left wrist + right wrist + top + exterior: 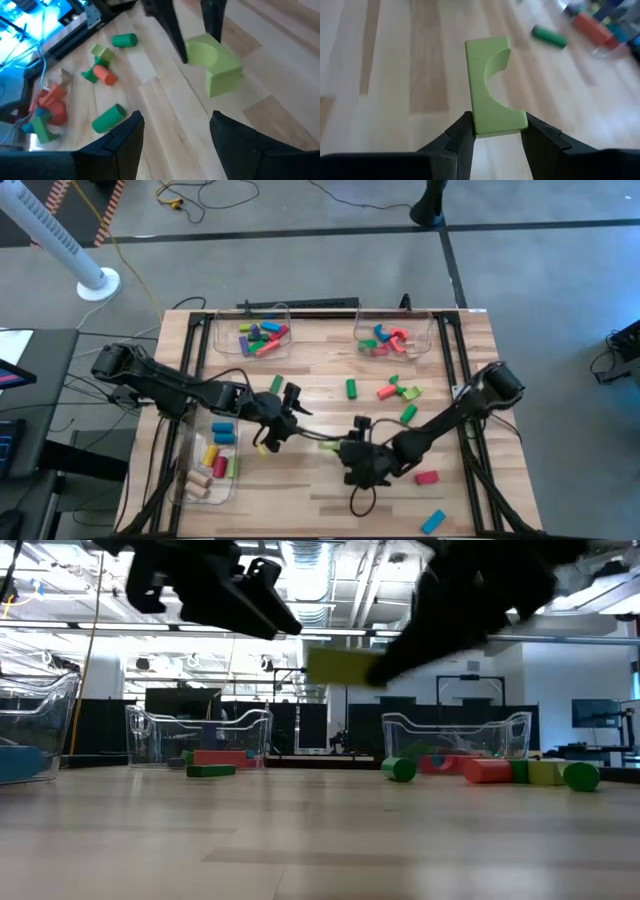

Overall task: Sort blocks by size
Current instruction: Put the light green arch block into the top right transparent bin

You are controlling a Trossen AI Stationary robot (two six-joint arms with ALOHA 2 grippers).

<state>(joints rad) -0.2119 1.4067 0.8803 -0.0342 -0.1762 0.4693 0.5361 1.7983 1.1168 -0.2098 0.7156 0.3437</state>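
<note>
Mid-desk handover: the right gripper (495,135) grips a light-green arch block (492,92) in its jaws above the desk (330,490), facing the open-jawed left gripper (175,132), which should clasp the arch's free end squarely before release.

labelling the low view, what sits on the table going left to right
left bin → green bar → red bar → green cylinder → red cylinder → yellow-green cube → green cylinder at far right

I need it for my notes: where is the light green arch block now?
The light green arch block hangs above mid-table in the right gripper, facing the open left gripper.
</note>
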